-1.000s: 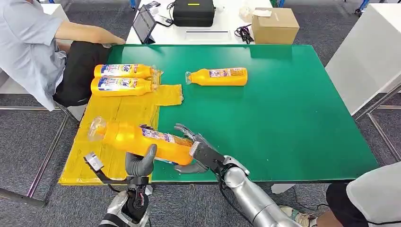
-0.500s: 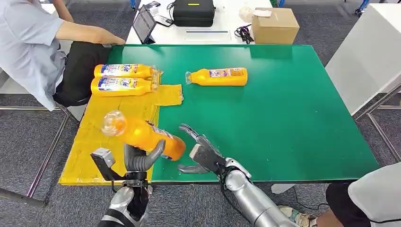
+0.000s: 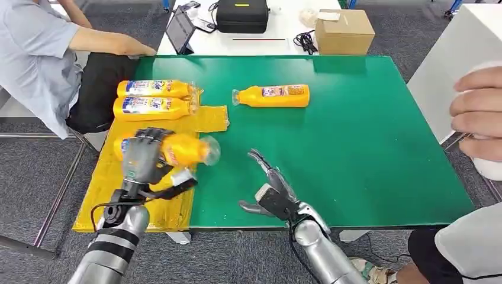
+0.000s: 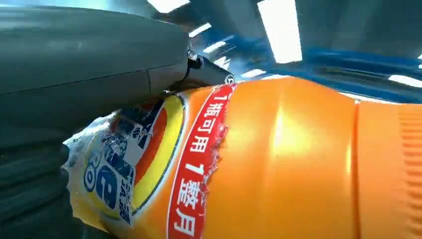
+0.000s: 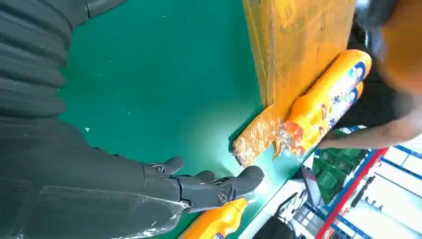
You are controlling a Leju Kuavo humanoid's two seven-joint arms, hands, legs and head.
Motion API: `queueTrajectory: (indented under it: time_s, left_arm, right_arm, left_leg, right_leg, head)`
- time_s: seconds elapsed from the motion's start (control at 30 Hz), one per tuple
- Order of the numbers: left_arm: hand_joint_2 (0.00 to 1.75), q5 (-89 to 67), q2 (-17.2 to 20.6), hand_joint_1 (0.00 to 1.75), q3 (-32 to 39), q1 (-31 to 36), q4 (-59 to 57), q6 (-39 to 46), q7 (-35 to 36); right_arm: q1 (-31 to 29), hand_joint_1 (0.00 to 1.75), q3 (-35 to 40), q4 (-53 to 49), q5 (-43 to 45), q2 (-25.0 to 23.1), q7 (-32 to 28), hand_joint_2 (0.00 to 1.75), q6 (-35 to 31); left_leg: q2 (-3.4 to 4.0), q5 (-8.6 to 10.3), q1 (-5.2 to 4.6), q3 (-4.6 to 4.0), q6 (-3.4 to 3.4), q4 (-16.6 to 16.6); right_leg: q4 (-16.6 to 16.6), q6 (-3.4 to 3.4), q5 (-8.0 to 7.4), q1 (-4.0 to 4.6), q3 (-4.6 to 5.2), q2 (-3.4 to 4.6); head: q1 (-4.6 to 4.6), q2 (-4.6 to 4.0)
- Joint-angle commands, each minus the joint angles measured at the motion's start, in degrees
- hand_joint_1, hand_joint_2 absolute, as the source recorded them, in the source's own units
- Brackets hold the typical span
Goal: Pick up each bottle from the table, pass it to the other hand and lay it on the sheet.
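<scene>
Your left hand (image 3: 144, 157) holds an orange bottle (image 3: 177, 149) at centre left of the head view, over the yellow sheet (image 3: 151, 204); its fingers (image 3: 148, 137) wrap the labelled body, with the clear-wrapped cap end pointing toward the green tabletop (image 3: 355, 148). In the left wrist view the bottle (image 4: 278, 164) sits tight against the palm. Your right hand (image 3: 273, 192) hovers at lower centre near the tabletop's front edge, fingers spread wide and holding nothing.

Two bottles (image 3: 155, 99) already lie side by side on the sheet at upper left, and one more bottle (image 3: 273, 96) lies on bare tabletop at upper centre.

Judging by its look, the bottle is stiff plastic and full, so expect some weight and a glossy, slippery skin; the loose film at the cap will crumple and give no hold. Keep your hold on the broad labelled middle, where the paper adds friction. A round body will likely roll once freed, so lay it down parallel to the two already placed, clear of them. A person's hand (image 3: 476, 121) shows at the right edge.
</scene>
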State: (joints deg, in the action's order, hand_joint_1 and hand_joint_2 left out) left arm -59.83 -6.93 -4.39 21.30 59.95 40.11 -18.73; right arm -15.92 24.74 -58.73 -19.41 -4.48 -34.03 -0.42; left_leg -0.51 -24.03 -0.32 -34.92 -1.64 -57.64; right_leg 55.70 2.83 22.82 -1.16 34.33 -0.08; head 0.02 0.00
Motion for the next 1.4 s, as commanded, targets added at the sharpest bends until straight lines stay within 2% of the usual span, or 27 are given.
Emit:
queueTrajectory:
  time_s: [0.03, 0.1, 0.2, 0.3, 0.47, 0.63, 0.97, 1.0, 1.03, 1.07, 1.13, 1.4]
  left_arm:
    - [1.75, -13.41, 5.56, 1.75, -2.55, 7.28, -12.93, -0.11, 8.68]
    - [1.75, -16.04, 6.92, 1.75, -5.7, 9.78, -19.07, -0.53, 9.7]
    - [1.75, -14.18, 5.73, 1.75, -8.67, 10.87, -23.58, -3.8, 7.81]
    - [1.75, -11.01, 3.66, 1.75, -9.55, 10.14, -25.09, -5.72, 6.13]
    - [1.75, -10.57, 3.75, 1.75, -9.93, 10.32, -25.54, -6.67, 6.26]
    - [1.75, -14.94, 4.19, 1.75, -15.36, 11.72, -31.3, -10.13, 11.53]
    - [1.75, -11.9, 3.56, 1.75, -13.99, 12.4, -33.46, -12.35, 10.62]
    - [1.75, -11.88, 3.4, 1.61, -14.04, 12.7, -33.82, -13.34, 11.48]
    - [1.75, -11.92, 3.35, 0.49, -14.2, 13.06, -34.37, -14.89, 12.49]
    - [1.75, -12.26, 3.34, 0.24, -14.68, 13.43, -34.92, -16.58, 13.3]
    - [1.75, -12.35, 3.29, 0.12, -14.87, 13.98, -35.89, -19.46, 14.93]
    - [1.75, -12.58, 3.53, 0.09, -15.07, 14.2, -37.19, -21.69, 17.1]
  right_arm:
    - [-0.03, 0.0, -2.33, -2.43, 0.37, 0.13, -0.57, 1.75, 1.36]
    - [0.02, 0.0, -2.65, -3.24, 0.88, -0.21, -0.93, 1.75, 1.36]
    - [0.06, 0.0, -2.66, -3.93, 1.36, -0.3, -0.98, 1.75, 1.71]
    - [0.0, 0.0, -2.67, -3.7, 1.36, -0.47, -0.98, 1.75, 1.72]
    - [-0.02, 0.0, -2.7, -3.48, 1.36, -0.51, -0.98, 1.75, 1.74]
    - [-0.48, 0.0, -2.42, -2.2, 1.27, -0.95, -1.04, 1.75, 2.27]
    - [-0.13, 0.0, -2.49, -1.98, 1.25, -0.87, -1.04, 1.75, 2.31]
    - [-0.02, 0.0, -2.5, -2.07, 1.21, -0.85, -1.03, 1.75, 2.38]
    - [-0.01, 0.0, -2.57, -2.08, 1.17, -0.9, -0.99, 1.75, 2.44]
    - [0.0, 0.0, -2.64, -2.07, 1.12, -0.95, -0.96, 1.75, 2.51]
    - [0.03, 0.0, -2.87, -2.13, 1.08, -1.04, -0.93, 1.75, 2.54]
    - [-0.06, 0.0, -3.25, -2.0, 1.03, -1.34, -0.81, 1.75, 2.7]
  left_leg:
    - [-0.02, -0.07, 0.07, 0.17, 0.1, -0.02]
    - [-0.01, -0.07, 0.08, 0.16, 0.12, -0.04]
    - [-0.03, -0.02, 0.05, 0.14, 0.12, -0.01]
    - [-0.09, -0.04, 0.05, 0.21, 0.1, 0.02]
    - [0.01, -0.13, 0.1, 0.23, 0.08, -0.06]
    - [0.0, -0.03, 0.03, 0.12, 0.07, 0.01]
    - [0.03, -0.03, 0.04, 0.18, 0.06, 0.02]
    - [0.05, -0.08, 0.09, 0.27, 0.1, -0.01]
    - [0.06, -0.07, 0.08, 0.24, 0.09, -0.01]
    - [0.05, -0.02, 0.04, 0.18, 0.05, 0.02]
    - [0.03, -0.04, 0.06, 0.24, 0.08, 0.0]
    - [0.06, 0.01, 0.01, 0.49, 0.07, 0.06]
  right_leg:
    - [0.0, -0.13, 0.08, 0.08, -0.2, -0.05]
    - [0.01, -0.15, 0.06, 0.08, -0.19, -0.02]
    - [-0.01, -0.14, 0.05, 0.06, -0.15, -0.07]
    - [-0.03, -0.13, 0.08, 0.06, -0.22, -0.13]
    - [0.0, -0.13, 0.13, 0.11, -0.26, -0.04]
    - [-0.03, -0.1, 0.05, 0.04, -0.14, -0.04]
    - [-0.05, -0.09, 0.03, 0.05, -0.18, 0.0]
    - [-0.05, -0.14, 0.06, 0.11, -0.29, 0.01]
    - [-0.04, -0.13, 0.05, 0.09, -0.26, 0.02]
    - [-0.04, -0.08, 0.01, 0.05, -0.18, 0.02]
    - [-0.03, -0.11, 0.05, 0.07, -0.24, -0.01]
    - [-0.06, -0.1, -0.02, 0.02, -0.49, 0.06]
  head:
    - [0.02, 0.0]
    - [0.02, 0.0]
    - [0.02, 0.0]
    - [-0.02, 0.0]
    - [0.02, 0.0]
    - [0.0, 0.0]
    - [0.0, 0.0]
    - [0.0, 0.0]
    - [0.0, 0.0]
    - [0.0, 0.0]
    - [0.0, 0.0]
    - [0.0, 0.0]
